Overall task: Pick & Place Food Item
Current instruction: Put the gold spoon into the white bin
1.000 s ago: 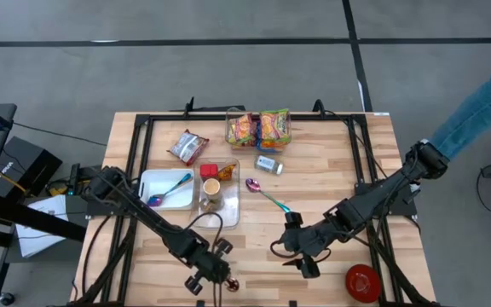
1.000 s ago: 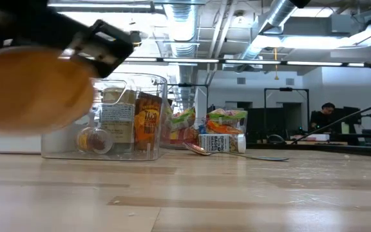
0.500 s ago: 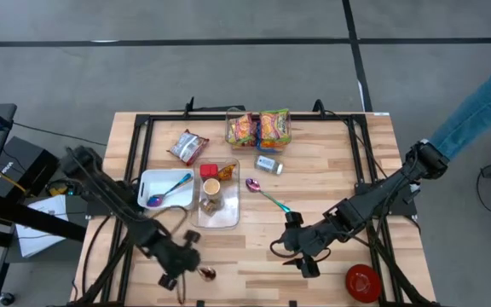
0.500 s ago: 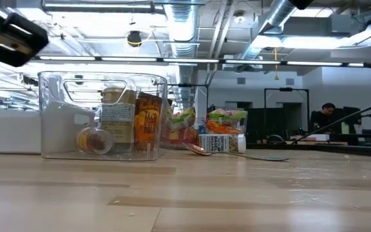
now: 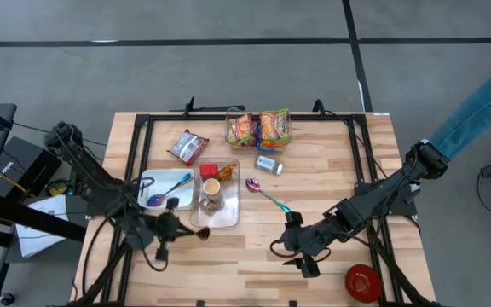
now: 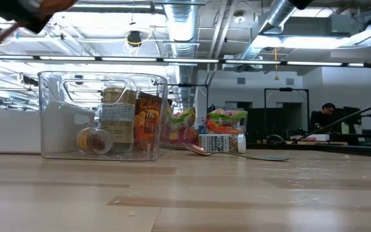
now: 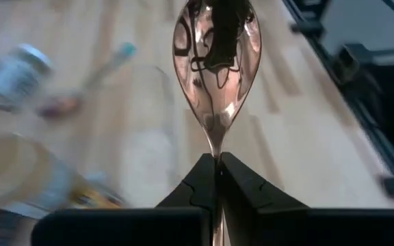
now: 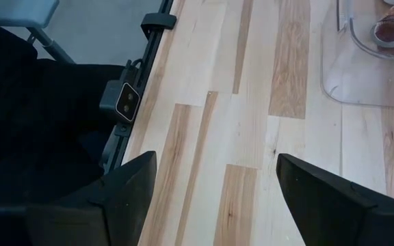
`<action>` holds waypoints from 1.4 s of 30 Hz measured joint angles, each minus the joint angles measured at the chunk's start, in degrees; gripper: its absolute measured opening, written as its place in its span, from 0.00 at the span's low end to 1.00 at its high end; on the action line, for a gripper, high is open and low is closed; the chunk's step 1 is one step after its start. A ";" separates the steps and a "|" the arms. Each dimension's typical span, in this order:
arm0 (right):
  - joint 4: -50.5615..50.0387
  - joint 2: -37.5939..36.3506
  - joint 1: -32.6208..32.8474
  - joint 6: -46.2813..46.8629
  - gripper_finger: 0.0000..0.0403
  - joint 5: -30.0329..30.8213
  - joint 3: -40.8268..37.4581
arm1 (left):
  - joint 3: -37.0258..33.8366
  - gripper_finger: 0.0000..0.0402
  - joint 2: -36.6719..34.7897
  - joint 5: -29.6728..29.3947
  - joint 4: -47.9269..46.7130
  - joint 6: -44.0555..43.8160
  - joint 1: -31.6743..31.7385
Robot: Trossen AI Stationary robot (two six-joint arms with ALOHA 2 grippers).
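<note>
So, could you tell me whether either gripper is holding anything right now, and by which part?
The left gripper is shut on a copper spoon, pinching its handle just below the bowl. The right gripper is open over bare table, holding nothing.

Red bowl [image 5: 363, 282] at table's [image 5: 331, 175] near right corner; person's leg [image 5: 471, 115] beyond.

A copper spoon [image 7: 217, 65] is held by its handle, bowl forward. It is raised beside the clear bin's [image 5: 226, 220] near edge.
</note>
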 joint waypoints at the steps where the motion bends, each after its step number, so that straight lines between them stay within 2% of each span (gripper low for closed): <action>1: 0.00 0.00 0.00 0.00 0.73 0.00 0.00 | 0.00 0.01 -0.86 -1.09 0.02 1.08 0.62; 9: -0.04 0.00 0.02 -0.01 0.73 0.00 0.00 | 0.00 0.01 -4.63 -2.66 -5.44 8.09 10.46; 14: -0.07 0.00 0.05 0.00 0.73 0.00 0.00 | -0.04 0.01 -4.50 -2.76 -9.90 6.27 17.34; 17: -0.19 0.00 0.05 0.00 0.73 0.00 0.00 | -0.04 0.01 -4.67 -4.12 -12.56 2.11 19.44; 25: -0.35 -0.01 0.05 0.10 0.73 0.00 0.00 | -0.03 0.01 -4.94 -8.61 -26.32 -10.98 20.50; 32: -0.26 -0.02 0.05 0.09 0.73 0.00 0.00 | -0.17 0.01 -4.94 -10.43 -33.19 -18.95 20.50; 38: -0.34 -0.02 0.05 0.09 0.73 0.00 0.00 | -5.63 0.01 -6.53 -9.45 -33.33 -22.20 20.46; 42: -0.28 -0.02 0.05 0.00 0.73 0.02 0.00 | -5.67 0.01 -8.12 -8.66 -31.02 -22.04 20.11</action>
